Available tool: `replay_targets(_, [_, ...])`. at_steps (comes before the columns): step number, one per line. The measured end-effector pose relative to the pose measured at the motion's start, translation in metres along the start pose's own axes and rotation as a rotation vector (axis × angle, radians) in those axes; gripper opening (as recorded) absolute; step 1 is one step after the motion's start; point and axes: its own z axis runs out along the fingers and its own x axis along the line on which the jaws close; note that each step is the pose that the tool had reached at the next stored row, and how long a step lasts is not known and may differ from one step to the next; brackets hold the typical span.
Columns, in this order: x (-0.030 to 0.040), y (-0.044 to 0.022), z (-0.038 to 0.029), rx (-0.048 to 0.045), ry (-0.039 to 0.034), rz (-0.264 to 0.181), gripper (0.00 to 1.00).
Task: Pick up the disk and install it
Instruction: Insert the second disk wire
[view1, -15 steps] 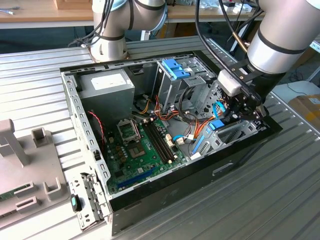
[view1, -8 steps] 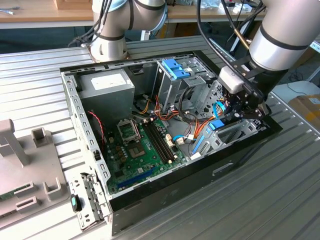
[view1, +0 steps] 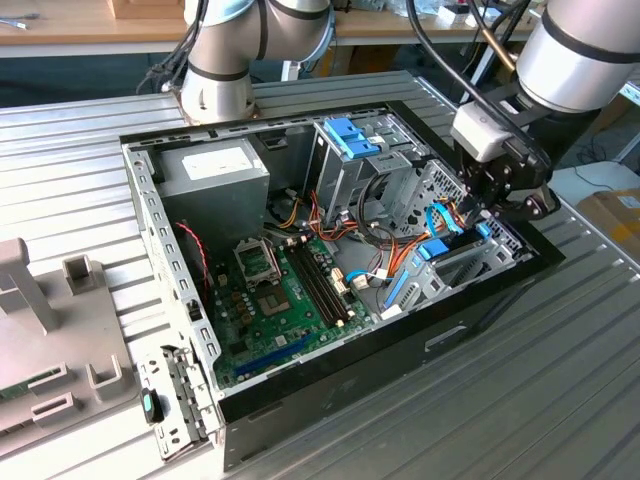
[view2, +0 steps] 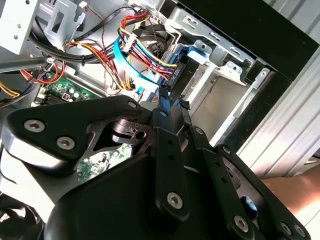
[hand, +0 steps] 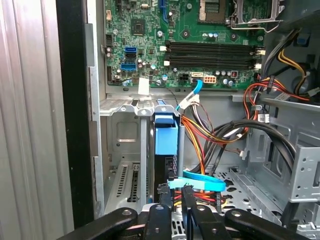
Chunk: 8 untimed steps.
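The disk (hand: 165, 142) stands on edge in a slot of the metal drive bay (hand: 122, 145), its light-blue rail frame facing the motherboard. In the exterior view the disk (view1: 455, 258) lies low in the case's corner at that view's right. My gripper (hand: 176, 192) is right at the disk's near end, fingers (hand: 164, 200) drawn close together with nothing visibly clamped between them; whether they touch the disk I cannot tell. In the second wrist view the gripper (view2: 164, 100) points at the blue rail (view2: 184, 56). In the exterior view the gripper (view1: 488, 212) hangs over the bay.
A blue data cable (hand: 197, 181) and bundled orange, yellow and black wires (hand: 210, 135) run just beside the fingers. The motherboard (view1: 290, 290), a tall cage with a blue clip (view1: 350, 138) and the grey power supply (view1: 215, 172) fill the case. A grey fixture (view1: 40, 330) stands outside it.
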Motion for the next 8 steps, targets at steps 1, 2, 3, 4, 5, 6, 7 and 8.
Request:
replay_targets(1, [0.0000, 0.0000, 0.0001, 0.0001, -0.0002, 0.000, 0.24])
replay_targets(2, [0.0000, 0.0000, 0.0001, 0.0002, -0.0001, 0.001, 0.24])
replay_targets(3, [0.0000, 0.0000, 0.0000, 0.0001, 0.0000, 0.001, 0.24])
replay_targets(4, [0.0000, 0.0000, 0.0000, 0.0001, 0.0001, 0.001, 0.24])
replay_targets(5, [0.0000, 0.0000, 0.0000, 0.0001, 0.0001, 0.001, 0.24])
replay_targets(6, [-0.0001, -0.0009, 0.0001, -0.0023, 0.0005, 0.001, 0.24])
replay_targets(7, [-0.0003, -0.0014, 0.0001, -0.0061, 0.0024, 0.003, 0.24])
replay_targets(8, [-0.0004, -0.0016, 0.0003, -0.0123, 0.0038, 0.007, 0.24])
